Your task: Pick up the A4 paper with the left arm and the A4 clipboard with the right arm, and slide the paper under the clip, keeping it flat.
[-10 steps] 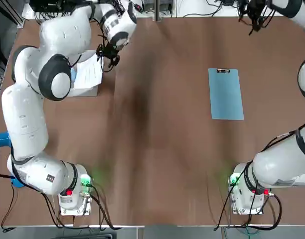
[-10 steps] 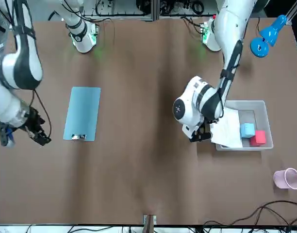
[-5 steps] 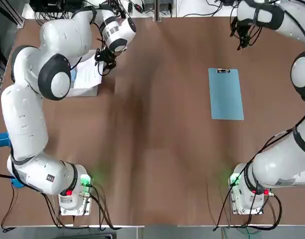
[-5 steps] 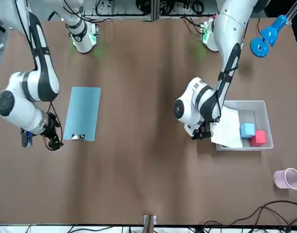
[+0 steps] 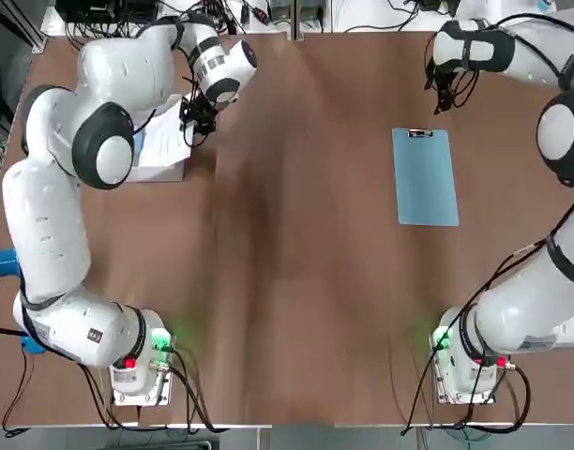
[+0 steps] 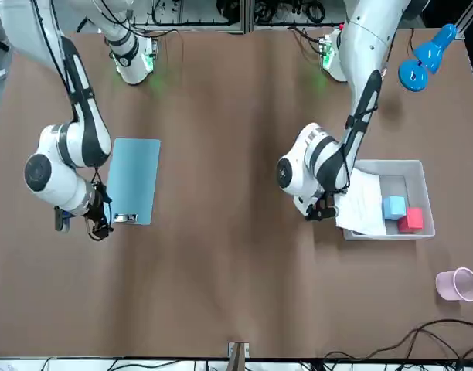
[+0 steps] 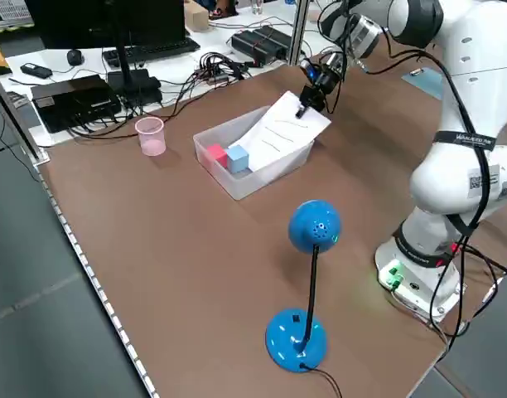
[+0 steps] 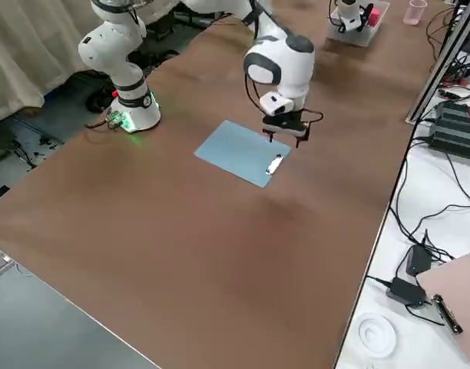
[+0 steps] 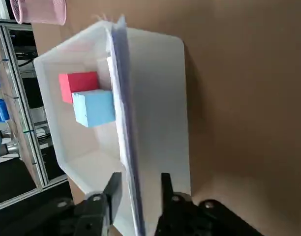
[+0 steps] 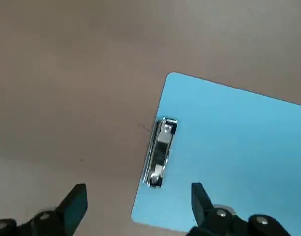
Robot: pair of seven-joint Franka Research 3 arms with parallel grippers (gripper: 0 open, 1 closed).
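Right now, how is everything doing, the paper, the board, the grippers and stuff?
Paper: leaning on the bin's rim, not clipped
Clipboard: flat on the table
Clip: nothing under it
Left gripper: open around the paper
Right gripper: open, by the clipboard
Bin: upright, two blocks inside

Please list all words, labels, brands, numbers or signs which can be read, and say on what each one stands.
No text can be read.
Too small: the label on the left arm.
Too small: the lines on the paper.
The clipboard shows no lettering.
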